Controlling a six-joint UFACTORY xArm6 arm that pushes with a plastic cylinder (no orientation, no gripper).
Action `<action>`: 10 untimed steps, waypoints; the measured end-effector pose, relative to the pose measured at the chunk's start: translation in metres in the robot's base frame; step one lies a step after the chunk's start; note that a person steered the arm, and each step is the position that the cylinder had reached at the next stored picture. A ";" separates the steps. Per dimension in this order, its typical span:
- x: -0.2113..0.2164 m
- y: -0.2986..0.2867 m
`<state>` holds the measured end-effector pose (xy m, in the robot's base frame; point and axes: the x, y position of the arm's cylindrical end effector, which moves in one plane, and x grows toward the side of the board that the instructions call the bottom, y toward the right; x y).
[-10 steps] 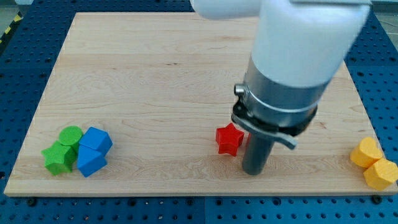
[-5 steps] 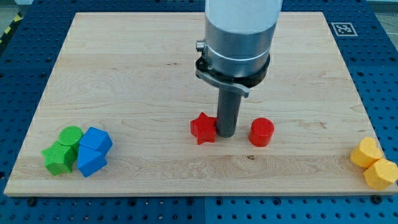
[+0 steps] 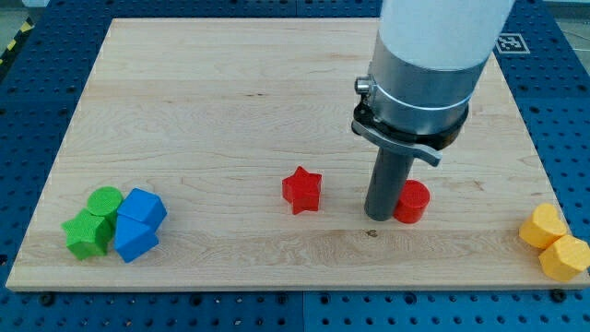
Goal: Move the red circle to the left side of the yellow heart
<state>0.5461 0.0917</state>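
Note:
The red circle [image 3: 412, 201] sits right of the board's middle, toward the view's bottom. My tip [image 3: 378, 216] rests on the board and touches the red circle's left side. Two yellow blocks lie at the view's bottom right: one [image 3: 542, 226] above, another [image 3: 564, 257] below it. Their shapes are hard to make out, so I cannot tell which is the heart. The red circle is well to the left of both.
A red star [image 3: 301, 189] lies left of my tip. Two green blocks [image 3: 93, 221] and two blue blocks [image 3: 138, 224] cluster at the view's bottom left. The wooden board [image 3: 230, 101] ends close below the yellow blocks.
My tip pushed the red star left, then swung right across to the red circle's left side. The red circle has slid a little to the right.

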 end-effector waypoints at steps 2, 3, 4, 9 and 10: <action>-0.002 0.015; -0.008 0.016; -0.009 0.014; -0.029 0.033; -0.022 0.053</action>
